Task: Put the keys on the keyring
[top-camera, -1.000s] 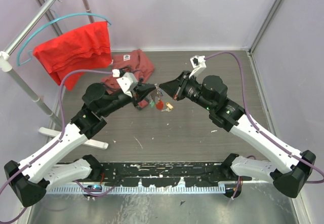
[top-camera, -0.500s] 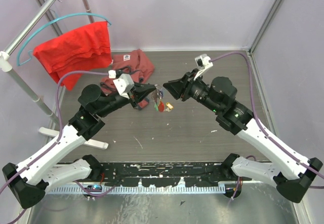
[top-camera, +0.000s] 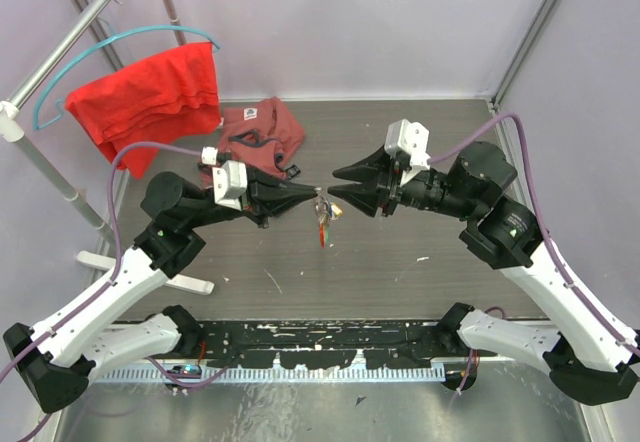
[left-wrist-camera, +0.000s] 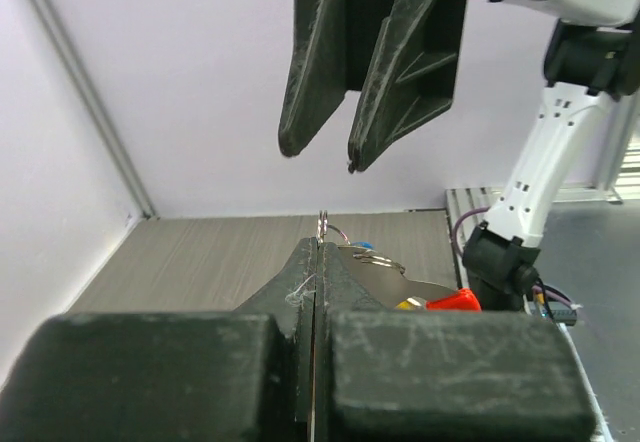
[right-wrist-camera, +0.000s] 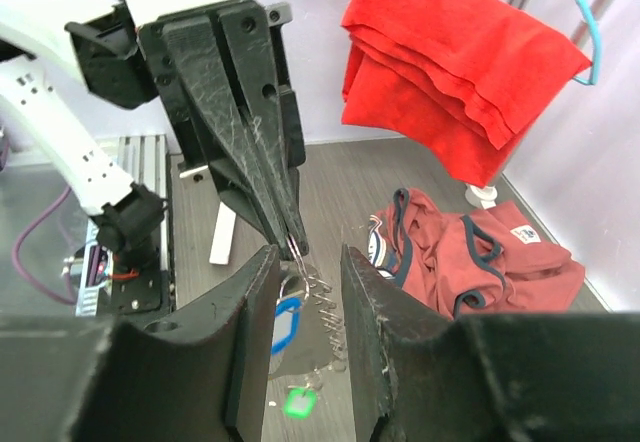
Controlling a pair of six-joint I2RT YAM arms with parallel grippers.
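Right fingers (top-camera: 352, 174) newly withdrawn, released; left fingers (top-camera: 298, 196) clenched on one keyring (left-wrist-camera: 324, 224), three keys (right-wrist-camera: 285, 322).

Two robot arms (top-camera: 120, 282), each with one hand: left hand (top-camera: 313, 194), right hand (top-camera: 332, 184). One keyring (left-wrist-camera: 324, 224) with one red tag (left-wrist-camera: 455, 302). One bunch of keys (right-wrist-camera: 322, 312), too small to count. Two red garments: one bright red cloth (top-camera: 150, 97), one darker red top (top-camera: 262, 130). One teal hanger (top-camera: 120, 42).
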